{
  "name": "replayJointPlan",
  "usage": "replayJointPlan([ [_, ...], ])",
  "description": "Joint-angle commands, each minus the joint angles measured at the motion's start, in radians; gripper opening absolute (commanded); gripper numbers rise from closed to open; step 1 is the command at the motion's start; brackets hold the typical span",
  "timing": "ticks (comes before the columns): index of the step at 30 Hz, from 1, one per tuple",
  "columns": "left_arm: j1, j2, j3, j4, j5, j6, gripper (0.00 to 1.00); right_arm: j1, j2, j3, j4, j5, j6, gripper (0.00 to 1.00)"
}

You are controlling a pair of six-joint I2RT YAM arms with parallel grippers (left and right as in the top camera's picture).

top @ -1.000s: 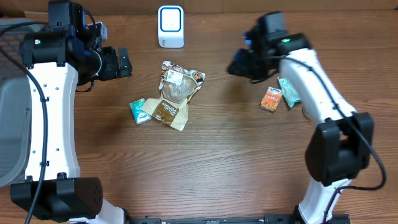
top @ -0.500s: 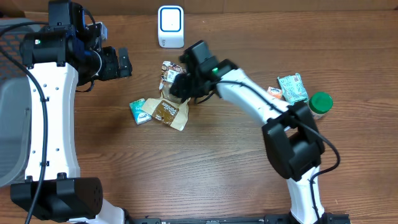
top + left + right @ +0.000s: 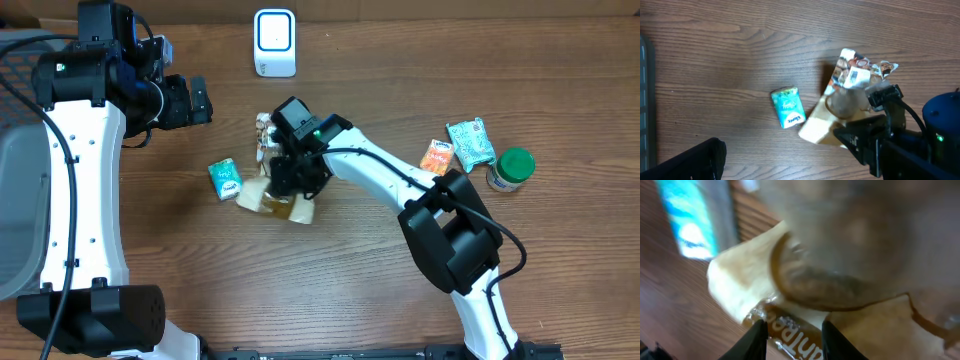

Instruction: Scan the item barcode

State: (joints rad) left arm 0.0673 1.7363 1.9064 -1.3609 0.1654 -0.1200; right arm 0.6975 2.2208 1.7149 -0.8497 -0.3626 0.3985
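We were at the pickup step: the right end effector (image 3: 296, 186) sat low over the tan pouch (image 3: 262, 203), which lay mid-bench, its clear window facing up. It straddled the pouch, but we could not tell whether it pinched it. The left end effector (image 3: 197, 100) hung spread and empty. Next, we judged, came a firm pinch, then a lift toward the scanner (image 3: 274, 42) at the far edge.

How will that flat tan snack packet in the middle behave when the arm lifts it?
Probably floppy: the tan packet looks like thin film lying flat, so it would likely sag from a pinched edge. Likely light, as it shows little bulk. The clear part seems to be its own window, so lifting should bring that along.
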Motion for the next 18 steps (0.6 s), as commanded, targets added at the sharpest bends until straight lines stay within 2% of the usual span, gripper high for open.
replayJointPlan([
  [1, -0.004, -0.009, 0.02, 0.004, 0.011, 0.008, 1.0, -0.047, 0.008, 0.002, -0.074, 0.032, -0.071, 0.32],
  [8, -0.004, -0.009, 0.02, 0.004, 0.011, 0.008, 1.0, -0.116, -0.067, 0.011, -0.211, 0.01, -0.173, 0.33],
  [13, -0.004, -0.009, 0.02, 0.004, 0.011, 0.008, 1.0, -0.167, -0.169, 0.09, -0.346, -0.021, -0.267, 0.33],
  [18, -0.004, -0.009, 0.02, 0.004, 0.011, 0.008, 1.0, -0.246, -0.25, 0.133, -0.391, 0.025, -0.277, 0.37],
])
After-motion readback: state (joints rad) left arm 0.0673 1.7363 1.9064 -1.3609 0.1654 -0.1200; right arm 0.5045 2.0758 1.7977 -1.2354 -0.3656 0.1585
